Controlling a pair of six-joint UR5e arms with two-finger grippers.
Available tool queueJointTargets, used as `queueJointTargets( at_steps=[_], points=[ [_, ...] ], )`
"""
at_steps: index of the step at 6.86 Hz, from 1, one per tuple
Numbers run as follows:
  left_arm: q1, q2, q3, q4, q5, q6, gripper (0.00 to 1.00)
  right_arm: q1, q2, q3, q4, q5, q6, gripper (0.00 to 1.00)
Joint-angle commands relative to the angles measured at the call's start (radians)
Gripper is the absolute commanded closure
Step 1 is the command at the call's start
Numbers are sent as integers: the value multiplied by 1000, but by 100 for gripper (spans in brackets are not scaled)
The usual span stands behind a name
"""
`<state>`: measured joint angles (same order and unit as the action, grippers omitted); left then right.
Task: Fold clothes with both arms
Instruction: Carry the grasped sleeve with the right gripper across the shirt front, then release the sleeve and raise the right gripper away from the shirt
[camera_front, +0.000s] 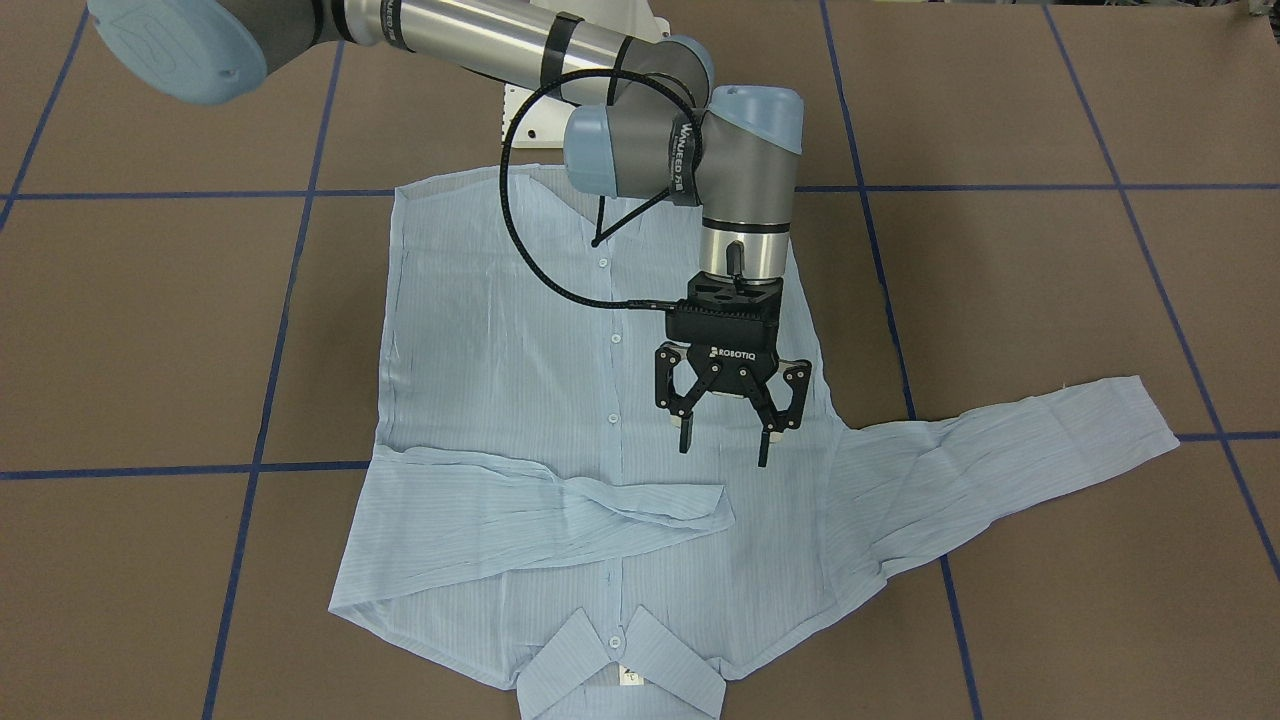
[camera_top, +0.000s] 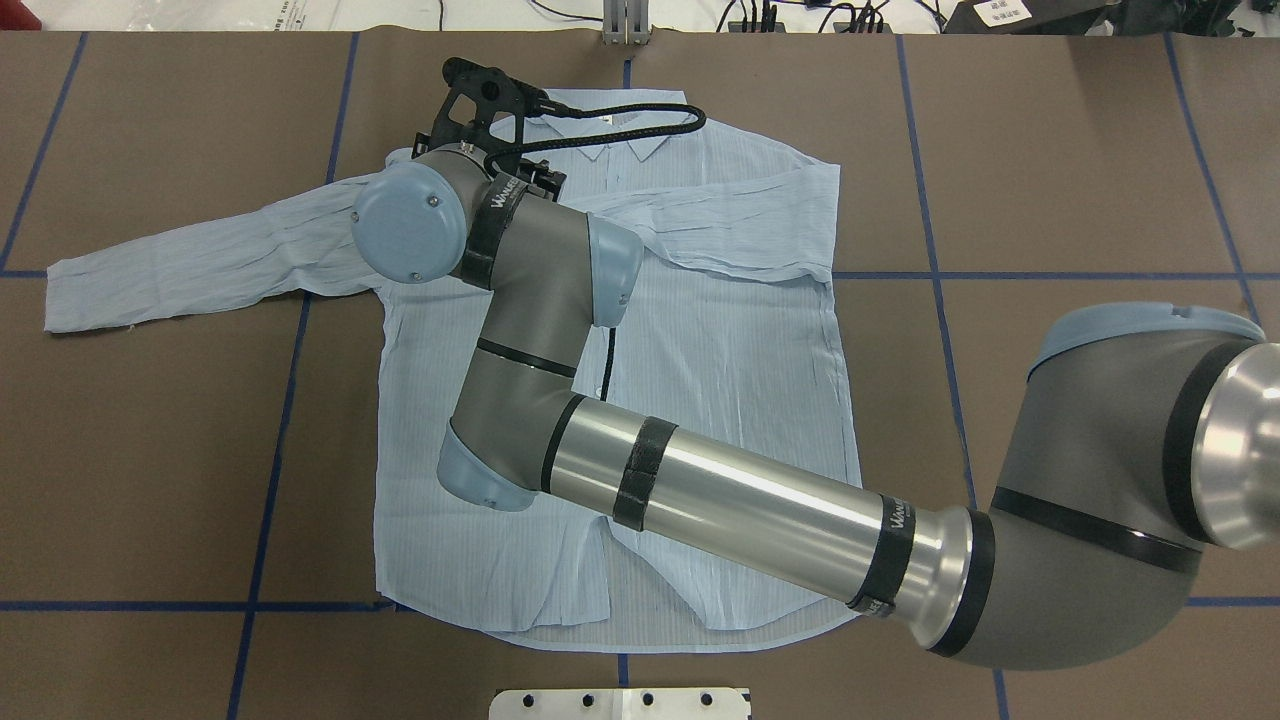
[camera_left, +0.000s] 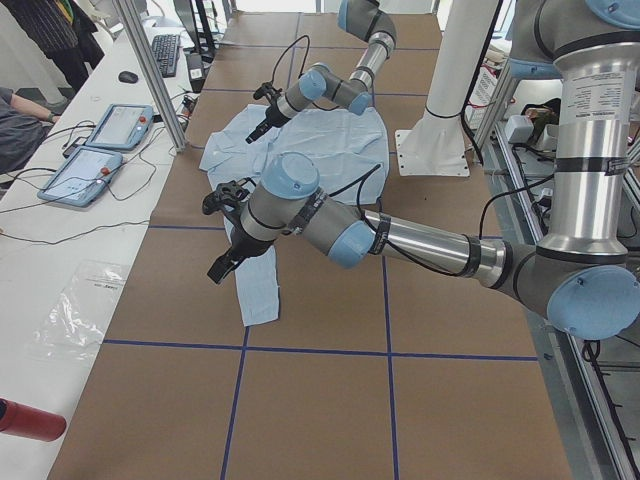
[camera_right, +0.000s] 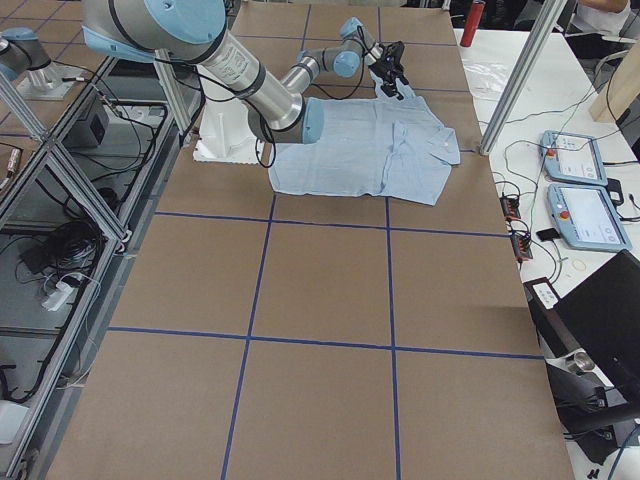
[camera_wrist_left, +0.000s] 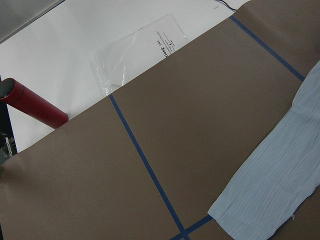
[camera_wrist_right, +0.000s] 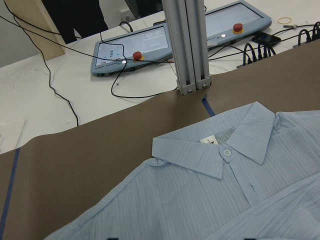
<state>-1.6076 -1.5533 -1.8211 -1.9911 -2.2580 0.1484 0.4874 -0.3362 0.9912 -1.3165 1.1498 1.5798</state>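
The light blue shirt lies flat, buttons up, its collar at the table's far side. One sleeve is folded across the chest. The other sleeve stretches out flat toward the robot's left. My right gripper hangs open and empty well above the shirt, near the shoulder of the outstretched sleeve. My left gripper hovers by that sleeve's cuff; it is open. It does not show in the overhead view.
Blue tape lines grid the brown table. A red cylinder and a clear plastic bag lie on the white bench beyond the table. Control tablets and an aluminium post stand past the collar. The white pedestal base is at the near edge.
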Motion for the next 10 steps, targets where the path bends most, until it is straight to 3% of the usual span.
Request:
queueJointTargets(
  at_steps=[1, 3, 5, 6, 7, 9, 10],
  points=[
    [0, -1, 0, 0, 0, -1, 0, 63, -30, 1, -50, 159, -53, 0],
    [0, -1, -3, -2, -2, -1, 0, 101, -90, -2, -43, 220, -60, 0],
    [2, -7, -1, -9, -2, -69, 0, 231, -92, 4, -44, 429, -273, 0],
    [9, -2, 15, -103, -2, -163, 0, 320, -118, 44, -52, 590, -396, 0],
    [32, -4, 98, -200, -2, -243, 0, 394, -206, 152, -55, 696, -484, 0],
    [154, -4, 306, -541, 12, -535, 0, 546, -425, 414, -145, 862, -719, 0],
    [229, -4, 397, -718, 73, -691, 0, 635, -548, 510, -148, 949, -860, 0]
  ],
)
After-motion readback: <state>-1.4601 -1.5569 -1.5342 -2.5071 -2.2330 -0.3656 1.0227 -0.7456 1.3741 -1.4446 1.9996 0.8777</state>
